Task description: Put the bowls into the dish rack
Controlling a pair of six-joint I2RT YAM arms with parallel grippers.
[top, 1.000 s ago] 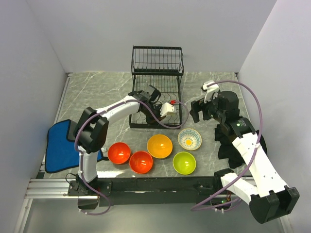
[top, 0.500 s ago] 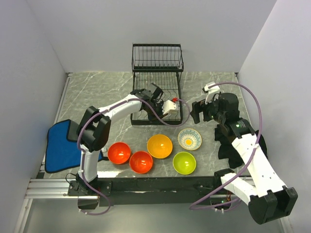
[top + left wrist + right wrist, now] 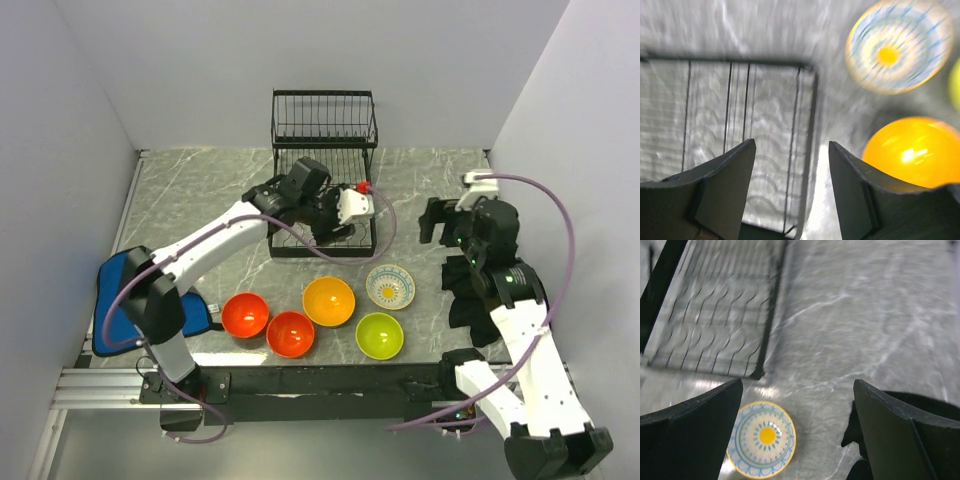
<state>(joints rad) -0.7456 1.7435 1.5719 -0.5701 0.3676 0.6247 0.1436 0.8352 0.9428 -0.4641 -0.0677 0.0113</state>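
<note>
The black wire dish rack (image 3: 323,150) stands at the back middle of the table. My left gripper (image 3: 330,230) hovers over the front right of its lower tier, open, with nothing between its fingers (image 3: 735,180). The left wrist view looks down on the rack's base corner (image 3: 807,100), the patterned bowl (image 3: 892,47) and the orange bowl (image 3: 912,150). In front of the rack lie two red-orange bowls (image 3: 245,314) (image 3: 291,333), the orange bowl (image 3: 329,300), the cream patterned bowl (image 3: 390,286) and the lime green bowl (image 3: 380,335). My right gripper (image 3: 437,222) hangs open right of the rack, behind and to the right of the patterned bowl (image 3: 762,437).
A folded blue cloth (image 3: 125,300) lies at the table's left edge. The rack's upper basket (image 3: 323,120) overhangs the back of the lower tier. White walls close the table on three sides. The right arm's black base (image 3: 470,300) sits right of the bowls.
My left gripper has opened and its arm has stretched further out over the rack's lower tier. My right gripper has drawn back to the right, away from the rack.
</note>
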